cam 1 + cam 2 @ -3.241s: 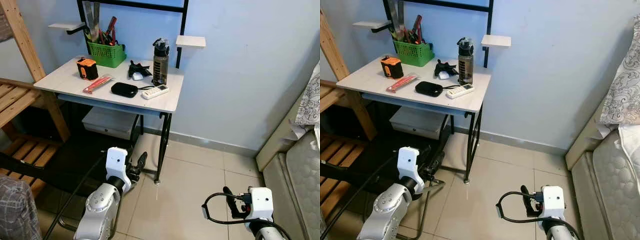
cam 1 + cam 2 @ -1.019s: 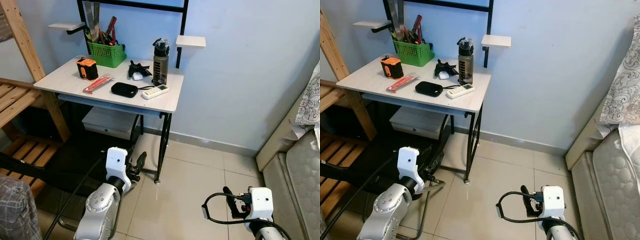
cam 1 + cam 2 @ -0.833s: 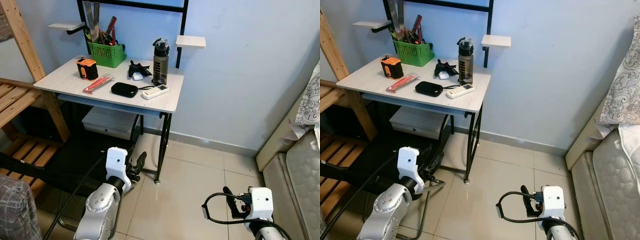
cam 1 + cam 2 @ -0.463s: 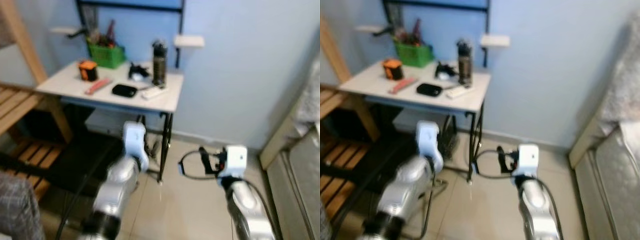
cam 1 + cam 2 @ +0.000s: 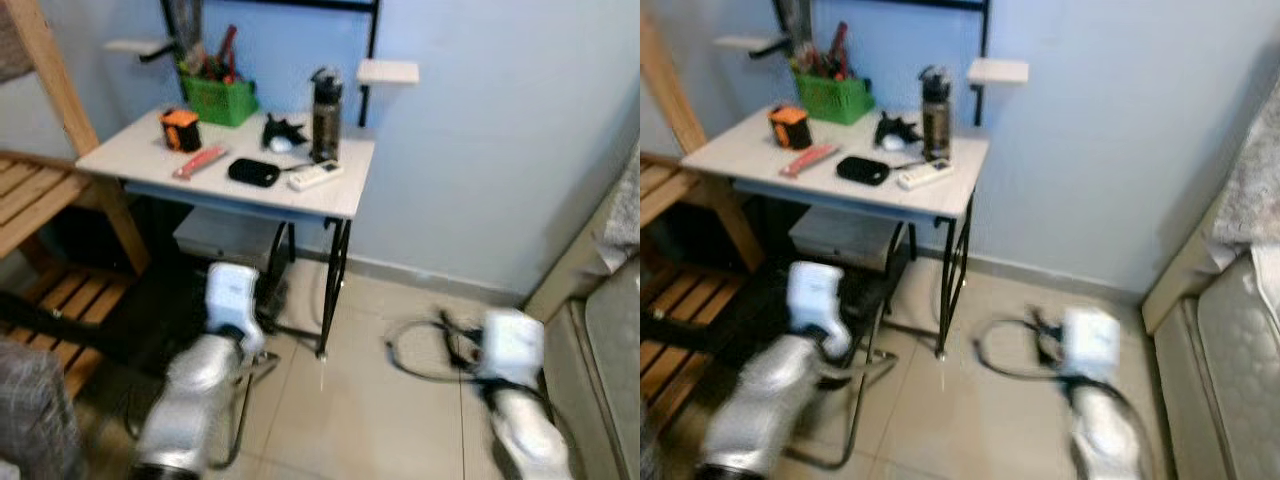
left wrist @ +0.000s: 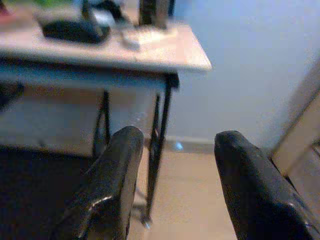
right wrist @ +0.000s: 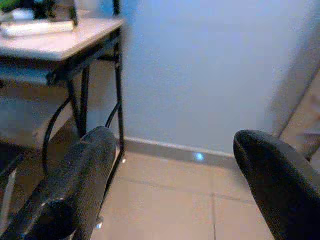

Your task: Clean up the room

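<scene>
Status: early stage, no item handled yet.

1. Left hand [image 6: 172, 185]: fingers spread apart, nothing between them. It hangs in front of the desk [image 5: 340, 195], above the level of the top and pointed at the desk's black front leg.
2. Right hand [image 7: 175, 185]: fingers wide apart, holding nothing. It sits high over the tiled floor [image 5: 370, 400], to the right of the desk and facing the blue wall [image 5: 500, 130]. In the head views both arms are blurred.
3. Items to tidy, all on the desk top:
   - green basket [image 5: 218, 100] of tools at the back, against the wall;
   - orange and black tape measure [image 5: 180, 130] near the left rear;
   - red flat item [image 5: 200, 162] just in front of the tape measure;
   - black case [image 5: 253, 172] near the middle;
   - white remote [image 5: 317, 176] beside the case, towards the right edge;
   - dark bottle [image 5: 326, 118] upright behind the remote;
   - a small black item [image 5: 283, 130] left of the bottle; its kind cannot be made out.
4. Surroundings: wooden rack [image 5: 50, 200] to the left of the desk, bed [image 5: 1230, 330] at the far right.

Assessment: judging from the layout, nothing has been sorted so far. The loose items lie scattered on the top and would still need gathering or putting away. Both hands are well above the level of the desk top, so an approach and a lowering of one arm appear to be required before any pick.
</scene>
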Available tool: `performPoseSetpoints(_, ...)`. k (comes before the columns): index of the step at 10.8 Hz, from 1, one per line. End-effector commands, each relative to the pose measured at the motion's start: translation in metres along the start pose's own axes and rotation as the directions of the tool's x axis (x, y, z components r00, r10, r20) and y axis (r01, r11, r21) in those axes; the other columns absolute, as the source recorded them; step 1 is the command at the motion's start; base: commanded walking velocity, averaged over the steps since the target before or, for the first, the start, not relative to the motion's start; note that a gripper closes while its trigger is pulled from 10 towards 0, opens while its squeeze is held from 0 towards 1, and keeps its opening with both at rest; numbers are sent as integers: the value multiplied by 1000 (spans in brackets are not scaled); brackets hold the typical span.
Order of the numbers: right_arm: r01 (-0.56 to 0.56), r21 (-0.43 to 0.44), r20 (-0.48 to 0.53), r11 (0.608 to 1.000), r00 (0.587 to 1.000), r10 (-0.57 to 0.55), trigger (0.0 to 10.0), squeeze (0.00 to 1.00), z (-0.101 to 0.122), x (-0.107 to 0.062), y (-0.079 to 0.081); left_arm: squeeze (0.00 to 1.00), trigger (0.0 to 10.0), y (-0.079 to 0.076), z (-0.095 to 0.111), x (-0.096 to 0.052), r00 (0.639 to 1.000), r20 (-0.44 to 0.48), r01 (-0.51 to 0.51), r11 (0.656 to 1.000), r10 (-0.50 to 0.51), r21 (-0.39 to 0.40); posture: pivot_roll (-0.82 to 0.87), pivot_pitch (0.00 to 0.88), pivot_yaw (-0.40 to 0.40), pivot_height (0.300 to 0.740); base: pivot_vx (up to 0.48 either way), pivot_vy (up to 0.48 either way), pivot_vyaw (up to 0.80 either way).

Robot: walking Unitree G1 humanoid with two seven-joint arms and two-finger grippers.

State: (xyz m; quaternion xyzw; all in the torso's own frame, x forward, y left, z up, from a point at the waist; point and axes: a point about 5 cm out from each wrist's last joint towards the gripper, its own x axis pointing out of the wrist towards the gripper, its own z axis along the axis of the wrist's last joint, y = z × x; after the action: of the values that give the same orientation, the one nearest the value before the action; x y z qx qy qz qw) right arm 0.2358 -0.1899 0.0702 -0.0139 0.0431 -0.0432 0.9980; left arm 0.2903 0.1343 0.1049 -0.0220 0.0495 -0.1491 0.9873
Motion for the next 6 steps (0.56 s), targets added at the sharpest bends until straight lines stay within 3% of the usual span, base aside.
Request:
performPoseSetpoints(1, 12, 14, 66, 1000, 998, -12, 10000, 0, 12, 2, -1, 0, 10000, -11, 11, 5, 998, 51, 35, 999, -37, 34, 157, 0, -16, 740, 0, 0, 0)
performPoseSetpoints(3, 13, 68, 99, 998, 995, -20, 10000, 0, 19, 8, 0, 0, 10000, -18, 20, 4, 990, 135, 12, 990, -31, 138, 164, 0, -20, 740, 0, 0, 0)
performPoseSetpoints(5, -5, 37, 66, 999, 998, 3, 10000, 0, 13, 14, 3, 1000, 10000, -15, 10, 10, 998, 58, -12, 994, 5, 109, 169, 0, -24, 740, 0, 0, 0)
performPoseSetpoints(6, -51, 47, 76, 998, 996, 47, 10000, 0, 15, 16, 8, 0, 10000, -14, 7, 13, 999, 48, -17, 993, 11, 118, 171, 0, -23, 740, 0, 0, 0)
